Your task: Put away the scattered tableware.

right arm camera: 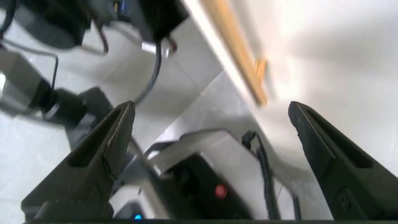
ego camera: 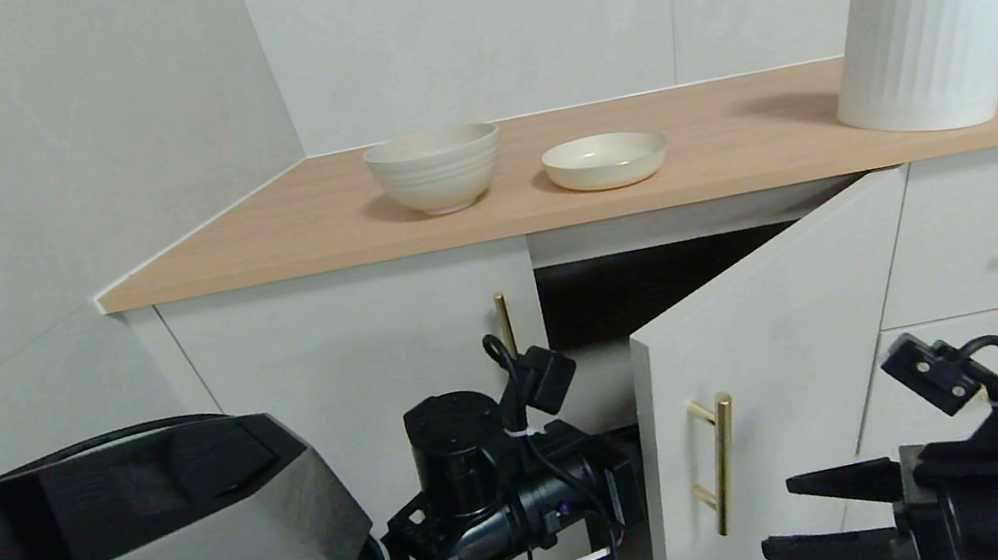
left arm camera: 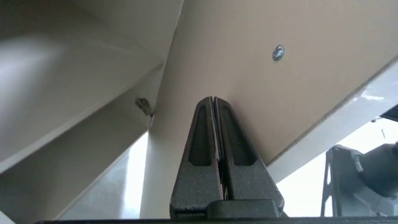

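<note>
With the cream ribbed ceramic bowl and shallow cream dish on the far wooden bench, the clenched left claw behind the white cabinet door should probably push it smoothly rightward, while the released right claw stays clear of the brass bar handle.

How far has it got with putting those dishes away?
Early on. Done: the cabinet door stands open. In hand: nothing yet; the left gripper is shut and empty, low at the cabinet opening, and the right gripper is open beside the door's handle. Left: the bowl and the shallow dish both sit on the countertop, neither one put away.
</note>
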